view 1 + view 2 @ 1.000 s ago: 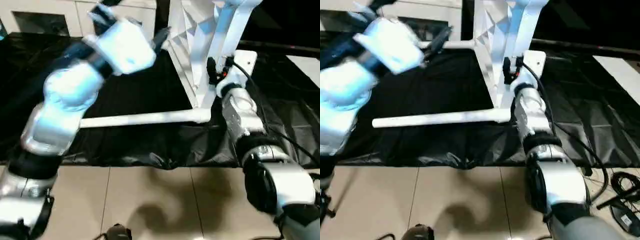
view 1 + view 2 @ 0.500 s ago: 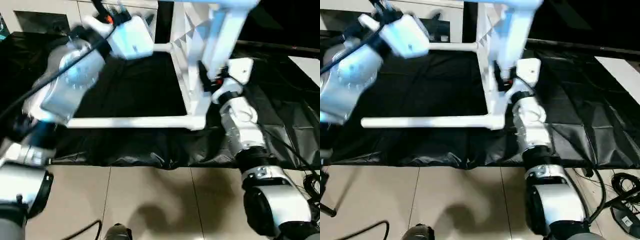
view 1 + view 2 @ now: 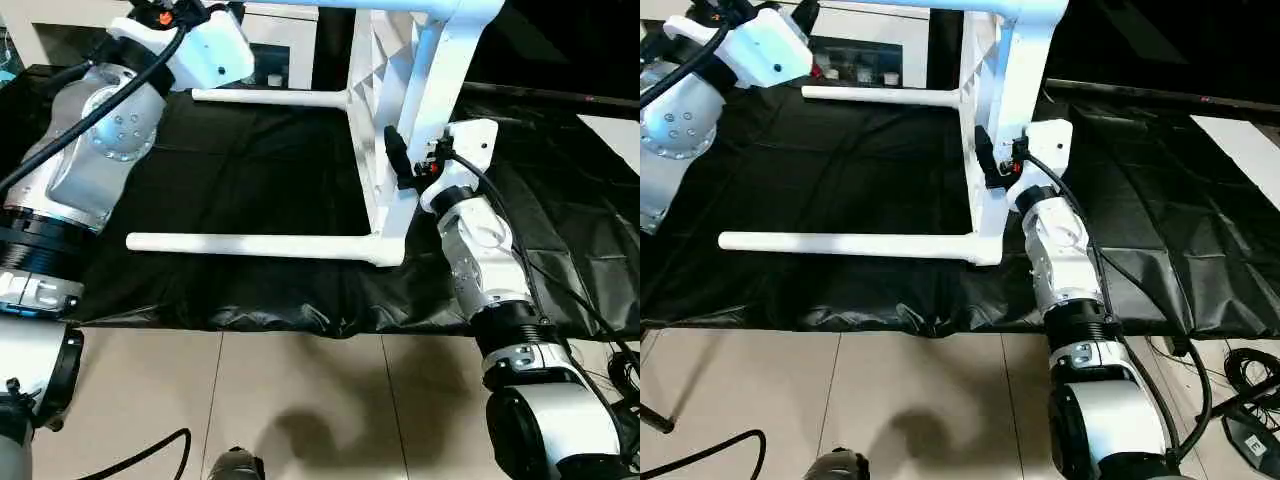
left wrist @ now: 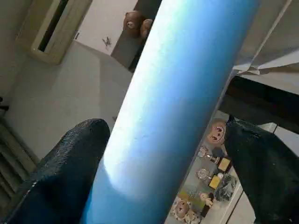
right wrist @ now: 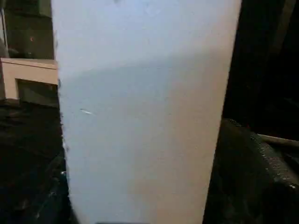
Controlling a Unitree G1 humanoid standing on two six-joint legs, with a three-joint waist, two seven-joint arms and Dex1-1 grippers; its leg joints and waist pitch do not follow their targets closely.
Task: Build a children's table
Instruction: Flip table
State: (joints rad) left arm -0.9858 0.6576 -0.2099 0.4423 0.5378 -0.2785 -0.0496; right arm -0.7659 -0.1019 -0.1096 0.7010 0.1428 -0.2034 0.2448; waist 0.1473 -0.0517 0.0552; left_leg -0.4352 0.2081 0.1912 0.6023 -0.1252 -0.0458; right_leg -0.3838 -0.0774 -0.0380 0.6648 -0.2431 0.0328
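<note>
The table [image 3: 400,130] stands on its side on the black cloth [image 3: 250,170], now more upright than a second ago. The left gripper [image 4: 154,154] has risen and straddles a leg [image 4: 177,102]; whether it grips, I cannot tell. The right gripper [image 5: 140,205] straddles the tabletop's edge, grip likewise unclear.

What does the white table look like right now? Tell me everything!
The children's table is white plastic and stands tipped on its side on the black cloth. Its top is upright, showing a ribbed underside. Two long round legs stick out sideways, level above the cloth, each plugged into a corner socket. Another leg runs across the top of the head views. The right gripper sits around the table's near edge, and the left gripper has a leg between its fingers.
</note>
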